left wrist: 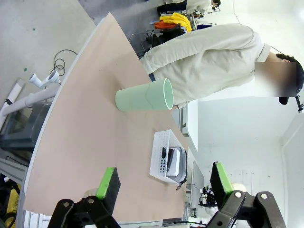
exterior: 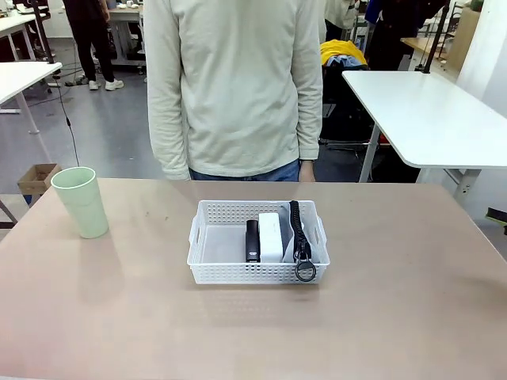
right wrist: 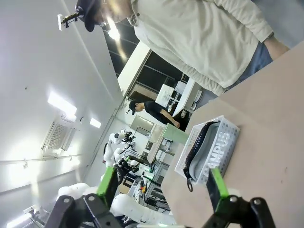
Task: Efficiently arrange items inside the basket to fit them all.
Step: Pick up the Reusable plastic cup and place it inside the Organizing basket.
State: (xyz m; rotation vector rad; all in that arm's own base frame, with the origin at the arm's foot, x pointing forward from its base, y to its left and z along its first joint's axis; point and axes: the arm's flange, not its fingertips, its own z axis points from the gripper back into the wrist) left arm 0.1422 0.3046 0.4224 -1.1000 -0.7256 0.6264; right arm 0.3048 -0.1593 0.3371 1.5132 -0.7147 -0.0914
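Since the pouch [right wrist: 216,145] is stood on edge along the right wall of the basket [exterior: 238,273], with the white box [exterior: 271,235] and stapler [exterior: 252,240] tucked beside it, the left part is left free, probably for the cup [exterior: 81,202], parked on the surface [exterior: 396,317] well apart. Left jaws and right jaws are held wide, nothing gripped. Lower bits are masked by lattice.

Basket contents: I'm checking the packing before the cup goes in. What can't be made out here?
Front view: the pouch stands on edge, so its faces are hidden; the basket's near rim cuts off the near ends of the stapler and white box.
Right wrist view: the pouch hides whatever is behind it.
Left wrist view: the contents are too small for detail.
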